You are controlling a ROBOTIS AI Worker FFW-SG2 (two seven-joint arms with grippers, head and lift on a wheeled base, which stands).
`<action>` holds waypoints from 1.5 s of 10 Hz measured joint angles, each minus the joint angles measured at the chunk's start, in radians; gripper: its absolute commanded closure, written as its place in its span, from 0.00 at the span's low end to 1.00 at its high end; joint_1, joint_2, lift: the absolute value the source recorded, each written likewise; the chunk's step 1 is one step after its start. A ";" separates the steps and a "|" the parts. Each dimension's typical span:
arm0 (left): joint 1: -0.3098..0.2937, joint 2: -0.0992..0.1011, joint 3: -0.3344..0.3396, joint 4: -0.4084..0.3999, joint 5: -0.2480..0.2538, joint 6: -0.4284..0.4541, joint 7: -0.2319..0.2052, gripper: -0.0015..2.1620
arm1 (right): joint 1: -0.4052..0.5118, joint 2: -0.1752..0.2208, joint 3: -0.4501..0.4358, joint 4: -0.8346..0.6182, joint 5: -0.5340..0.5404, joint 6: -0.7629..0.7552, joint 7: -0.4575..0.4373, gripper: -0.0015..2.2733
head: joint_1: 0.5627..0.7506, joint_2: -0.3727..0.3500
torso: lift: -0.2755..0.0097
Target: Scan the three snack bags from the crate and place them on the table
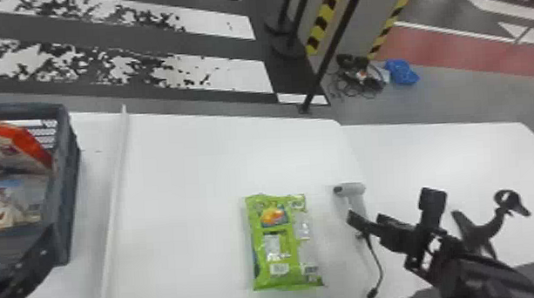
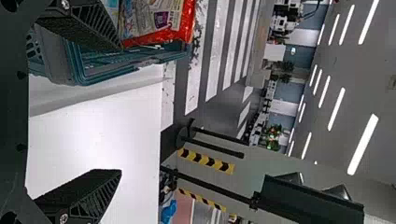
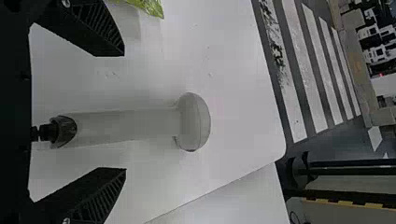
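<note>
White scanner [image 3: 192, 122], parted fingers [image 3: 95, 23], perhaps snack bag [image 3: 152, 6]

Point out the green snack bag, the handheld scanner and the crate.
Green snack bag [image 1: 282, 242]: head view, middle of its printed upper face.
Handheld scanner [image 3: 128, 125]: right wrist view, on its handle.
Crate [image 1: 65, 187]: head view, on the wall nearest the green bag.

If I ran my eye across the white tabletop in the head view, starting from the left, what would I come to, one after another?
The dark crate, a long raised white strip, the green snack bag, the handheld scanner.
</note>
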 measured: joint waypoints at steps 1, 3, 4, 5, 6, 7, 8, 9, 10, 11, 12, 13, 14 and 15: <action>0.008 0.000 0.005 0.005 0.000 -0.020 -0.003 0.04 | -0.041 -0.013 0.010 0.075 0.022 -0.048 0.008 0.03 | 0.70 0.03 | 0.84; 0.012 0.000 0.014 0.003 0.001 -0.026 -0.004 0.04 | -0.100 -0.018 0.051 0.164 0.082 -0.123 0.008 0.18 | 0.70 0.03 | 0.84; 0.012 0.000 0.014 0.000 0.002 -0.024 -0.003 0.04 | -0.120 -0.018 0.075 0.181 0.103 -0.117 0.014 0.67 | 0.70 0.03 | 0.84; 0.011 0.000 0.012 -0.001 0.003 -0.023 -0.003 0.04 | -0.134 -0.018 0.095 0.188 0.120 -0.098 0.021 0.89 | 0.70 0.03 | 0.84; 0.010 0.000 0.012 -0.001 0.003 -0.021 -0.003 0.04 | -0.150 -0.017 0.104 0.201 0.126 -0.068 0.034 0.94 | 0.70 0.03 | 0.84; 0.008 0.001 0.012 -0.003 0.003 -0.020 -0.002 0.04 | -0.155 -0.017 0.105 0.208 0.124 -0.053 0.042 0.95 | 0.70 0.03 | 0.84; 0.005 0.002 0.012 -0.007 0.003 -0.016 0.000 0.04 | -0.139 -0.010 0.093 0.195 0.113 -0.042 0.038 0.95 | 0.70 0.03 | 0.84; 0.002 0.002 0.010 -0.012 0.003 -0.012 0.006 0.04 | -0.095 0.005 0.075 0.130 0.112 -0.028 -0.004 0.95 | 0.70 0.03 | 0.84; 0.000 0.003 0.005 -0.022 0.001 0.003 0.037 0.04 | -0.018 0.031 0.059 0.013 0.130 -0.023 -0.062 0.95 | 0.70 0.03 | 0.84; -0.002 0.006 0.001 -0.035 -0.002 0.023 0.055 0.04 | 0.063 0.066 0.018 -0.111 0.121 -0.017 -0.092 0.95 | 0.70 0.03 | 0.84; -0.005 0.014 -0.001 -0.046 -0.003 0.041 0.062 0.04 | 0.155 0.100 -0.029 -0.234 0.086 -0.011 -0.125 0.95 | 0.70 0.03 | 0.84; -0.010 0.023 -0.001 -0.051 -0.001 0.052 0.064 0.04 | 0.269 0.137 -0.059 -0.365 0.068 -0.059 -0.165 0.95 | 0.70 0.03 | 0.84; -0.015 0.029 -0.002 -0.050 0.002 0.061 0.065 0.04 | 0.374 0.176 -0.082 -0.473 0.045 -0.110 -0.176 0.95 | 0.70 0.03 | 0.84; -0.023 0.033 -0.009 -0.046 0.003 0.065 0.067 0.04 | 0.457 0.208 -0.102 -0.550 -0.002 -0.131 -0.175 0.95 | 0.70 0.03 | 0.84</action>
